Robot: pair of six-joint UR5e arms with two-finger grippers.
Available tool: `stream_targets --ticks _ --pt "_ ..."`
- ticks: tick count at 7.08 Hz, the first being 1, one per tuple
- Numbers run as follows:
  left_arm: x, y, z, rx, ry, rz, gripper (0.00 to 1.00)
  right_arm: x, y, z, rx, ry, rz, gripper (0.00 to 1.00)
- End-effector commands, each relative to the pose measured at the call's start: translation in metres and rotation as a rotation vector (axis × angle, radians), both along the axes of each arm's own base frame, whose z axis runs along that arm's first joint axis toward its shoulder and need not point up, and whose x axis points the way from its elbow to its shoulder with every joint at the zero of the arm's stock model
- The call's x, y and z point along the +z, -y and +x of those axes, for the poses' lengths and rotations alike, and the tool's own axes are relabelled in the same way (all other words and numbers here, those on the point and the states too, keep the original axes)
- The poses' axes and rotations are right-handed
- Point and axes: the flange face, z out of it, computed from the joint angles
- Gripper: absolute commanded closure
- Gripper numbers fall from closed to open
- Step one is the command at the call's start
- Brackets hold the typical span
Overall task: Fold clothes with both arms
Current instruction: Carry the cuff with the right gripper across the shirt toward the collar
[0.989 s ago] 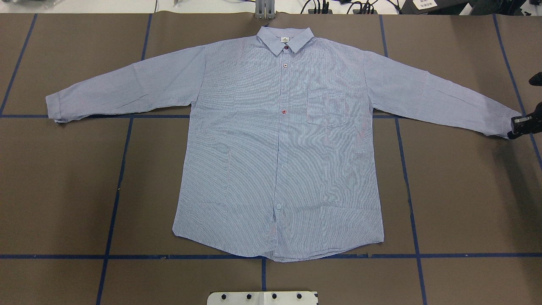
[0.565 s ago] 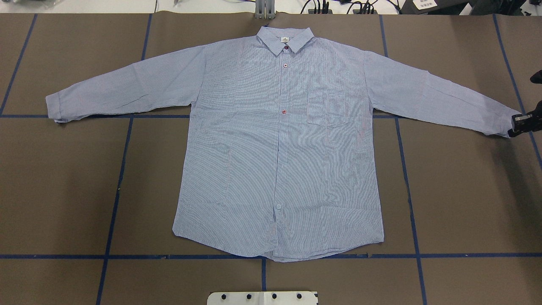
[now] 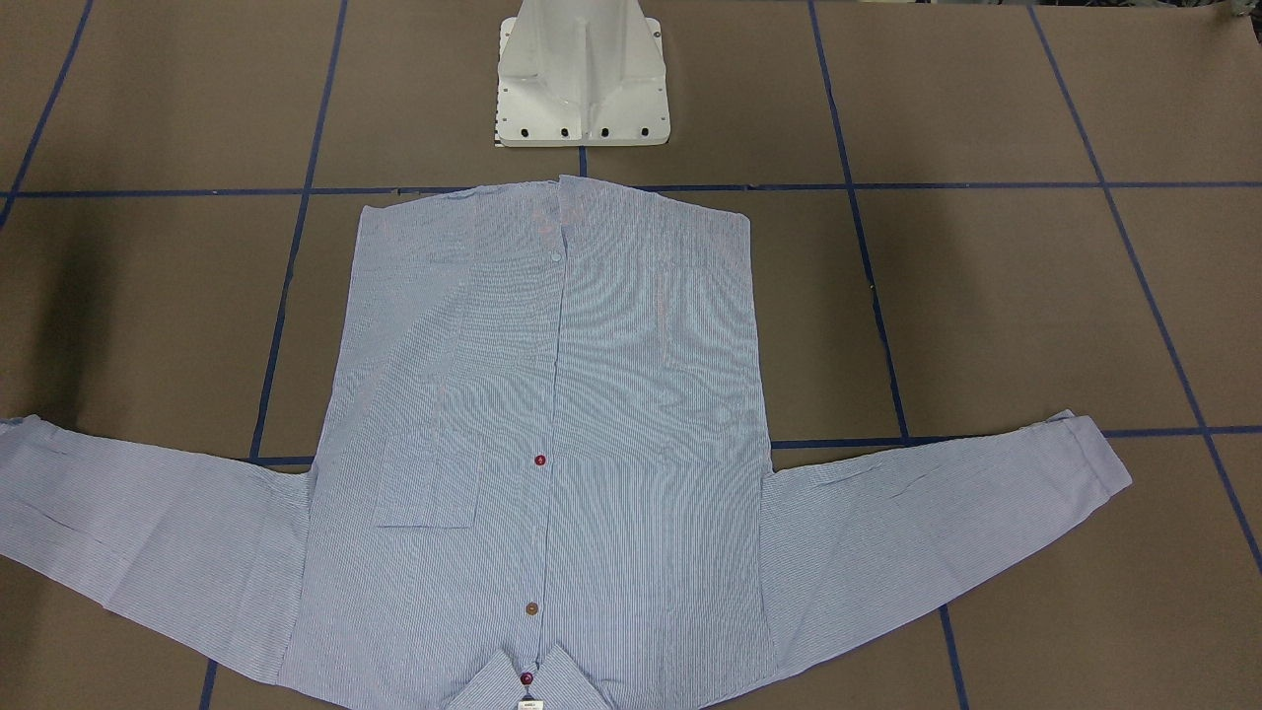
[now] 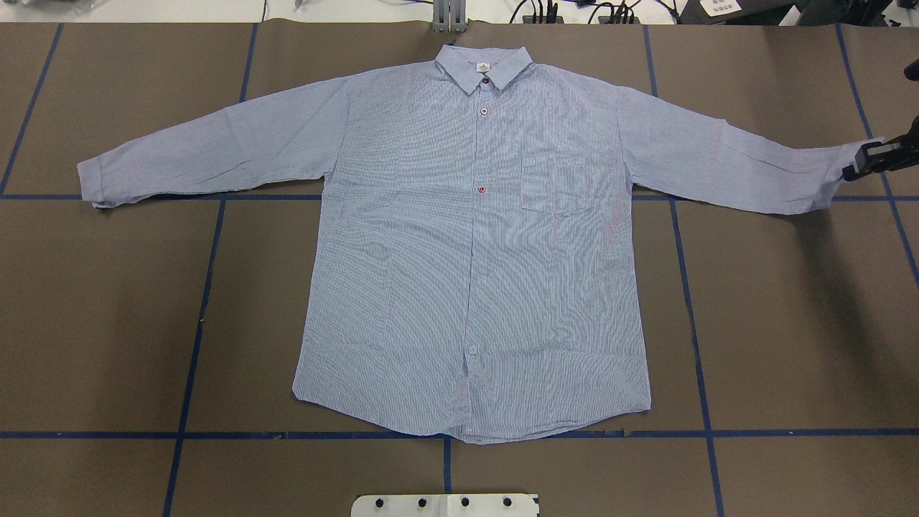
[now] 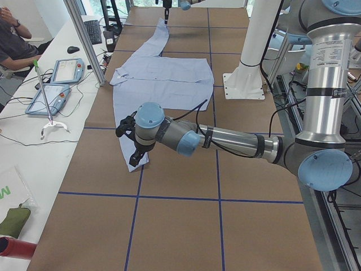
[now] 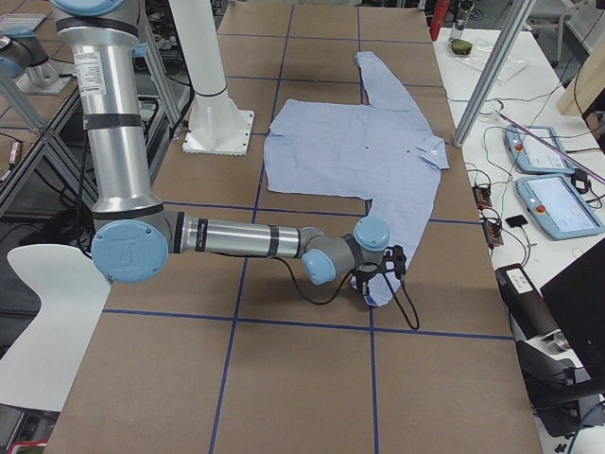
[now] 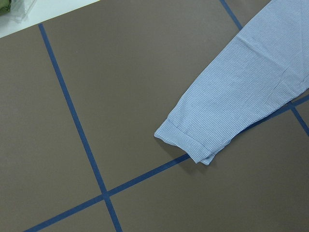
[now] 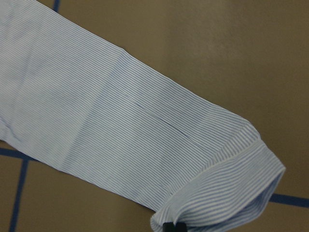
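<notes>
The light blue striped shirt (image 4: pixel 474 251) lies flat, front up, with the collar at the far edge and both sleeves spread out. My right gripper (image 4: pixel 853 169) is shut on the right sleeve's cuff (image 4: pixel 826 172) at the table's right side. The sleeve fills most of the right wrist view (image 8: pixel 231 193). The exterior right view shows the same gripper (image 6: pixel 378 274) on the cuff. My left gripper (image 5: pixel 128 144) hovers by the left sleeve's cuff (image 7: pixel 188 140). It is open. It does not show in the overhead view.
The white pedestal base (image 4: pixel 445 505) stands at the near edge behind the hem. Blue tape lines (image 4: pixel 201 316) cross the brown table. A side bench with tablets (image 5: pixel 56 84) and a metal post (image 5: pixel 84 39) runs along the far edge, with a person seated there.
My right gripper has carried the right cuff toward the far edge and slightly inward, so the sleeve has swung up. The shirt's body and left sleeve have not moved.
</notes>
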Motion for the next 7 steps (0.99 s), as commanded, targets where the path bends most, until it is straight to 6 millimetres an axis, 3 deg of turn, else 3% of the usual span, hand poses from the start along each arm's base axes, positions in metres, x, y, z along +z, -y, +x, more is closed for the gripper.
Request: stream_targets --ticks 1,2,4,7 --pt "0.001 0.0 0.0 0.0 0.0 -0.001 0.0 -0.094 0.018 -0.013 0.024 0.11 0.057 1.0" --pt "0.001 0.0 -0.001 -0.001 0.0 -0.002 0.0 -0.145 0.03 -0.038 0.004 0.158 0.09 1.0" --pt "0.008 0.001 0.0 0.001 0.001 -0.015 0.0 -0.239 0.042 -0.11 -0.013 0.244 0.063 1.0" --pt "0.013 0.001 0.0 0.002 0.0 -0.024 0.0 -0.346 0.039 -0.196 0.05 0.299 0.071 1.0"
